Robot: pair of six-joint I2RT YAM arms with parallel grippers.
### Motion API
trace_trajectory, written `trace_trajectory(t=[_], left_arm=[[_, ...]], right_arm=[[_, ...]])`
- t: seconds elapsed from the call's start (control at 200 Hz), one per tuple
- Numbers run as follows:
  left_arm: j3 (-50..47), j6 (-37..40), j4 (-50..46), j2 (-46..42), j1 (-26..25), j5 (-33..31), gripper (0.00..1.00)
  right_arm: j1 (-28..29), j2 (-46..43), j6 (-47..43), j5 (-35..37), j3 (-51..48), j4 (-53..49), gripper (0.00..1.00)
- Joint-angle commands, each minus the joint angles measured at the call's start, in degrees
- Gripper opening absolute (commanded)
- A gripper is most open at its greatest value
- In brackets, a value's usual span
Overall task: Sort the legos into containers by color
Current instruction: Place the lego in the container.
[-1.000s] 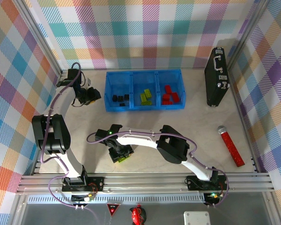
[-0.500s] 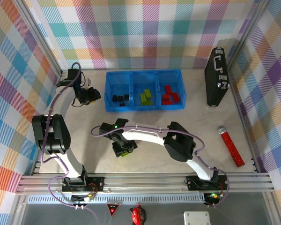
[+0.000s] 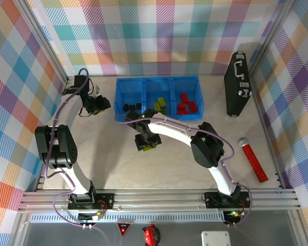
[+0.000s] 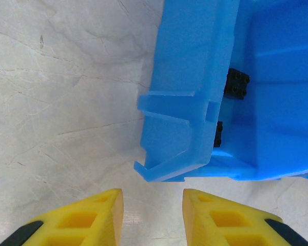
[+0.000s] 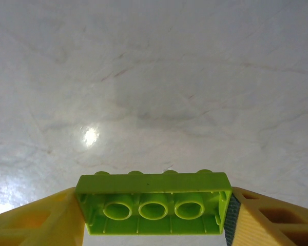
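My right gripper (image 3: 147, 144) is shut on a lime-green lego brick (image 5: 154, 204), held above the bare table a little in front of the blue three-compartment tray (image 3: 158, 115). The brick's hollow underside faces the right wrist camera, between the yellow fingers (image 5: 277, 221). In the tray, black legos (image 3: 132, 107) lie in the left compartment, green legos (image 3: 160, 105) in the middle, red legos (image 3: 186, 104) in the right. My left gripper (image 4: 153, 215) stands open over the table by the tray's left corner (image 4: 190, 102), nothing between its fingers; black cubes (image 4: 236, 83) show inside.
A black briefcase (image 3: 237, 83) lies at the back right. A red microphone with a grey head (image 3: 252, 159) rests near the right edge. Plaid walls close in the table on three sides.
My right gripper has carried the green brick up from the near-left part of the table toward the tray, moving back and to the right. The left arm has stayed still.
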Motion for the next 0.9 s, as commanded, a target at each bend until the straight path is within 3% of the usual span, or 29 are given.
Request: trace_trajectory(t=[0.0, 0.21, 0.365, 0.53, 0.895], left_arm=[[-0.1, 1.2, -1.5, -2.1, 0.7, 0.7, 0.36], [-0.1, 1.2, -1.5, -2.0, 0.7, 0.6, 0.36], [-0.1, 1.2, -1.4, -1.7, 0.7, 1.0, 0.35], [-0.2, 1.1, -1.4, -1.5, 0.7, 0.7, 0.35], [-0.4, 1.0, -1.2, -1.8, 0.7, 1.4, 0.35]], right_arm=[[-2.3, -2.4, -2.0, 0.5, 3.6, -0.8, 0.65], [-7.2, -1.7, -2.5, -1.5, 7.7, 0.7, 0.65], [-10.0, -1.6, 2.6, -2.8, 9.6, 5.5, 0.65], [-12.4, -2.4, 13.7, -4.9, 10.5, 11.8, 0.63], [-18.3, -0.3, 42.6, -3.2, 15.1, 11.9, 0.64]])
